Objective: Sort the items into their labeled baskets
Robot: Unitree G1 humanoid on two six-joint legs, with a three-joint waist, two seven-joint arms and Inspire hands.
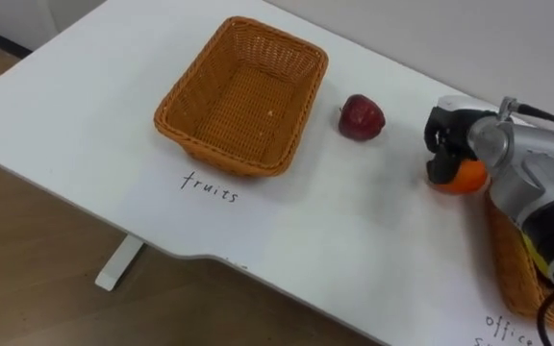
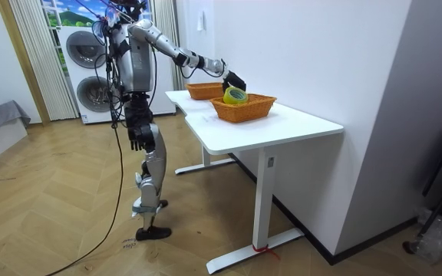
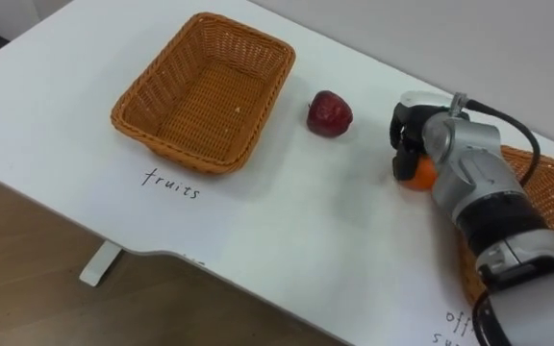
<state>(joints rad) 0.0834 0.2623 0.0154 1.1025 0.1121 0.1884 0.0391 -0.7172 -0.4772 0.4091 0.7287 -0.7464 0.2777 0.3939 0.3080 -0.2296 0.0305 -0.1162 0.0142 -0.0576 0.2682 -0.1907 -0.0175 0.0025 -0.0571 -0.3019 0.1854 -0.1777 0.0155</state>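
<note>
Left eye view: white table (image 1: 354, 240). Baskets, 2: empty basket (image 1: 241, 94), with "fruits" handwritten before it, and right basket (image 1: 506, 271), its label cut off. Apple (image 1: 362, 117), 1, on the table between them. Orange (image 1: 462, 179), 1, beside the right basket, with the right hand (image 1: 442, 135) curled round it.
Right eye view: same items, same counts.
Room view: yellow-green roll (image 2: 235, 95), 1, in the nearer basket. Left hand (image 2: 136, 138) hangs at the thigh; its grip cannot be told.

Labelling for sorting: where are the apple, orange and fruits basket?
apple (image 1: 362, 117), left eye view, middle of its skin.
orange (image 1: 467, 180), left eye view, bare lower part.
fruits basket (image 1: 217, 151), left eye view, near wall.
</note>
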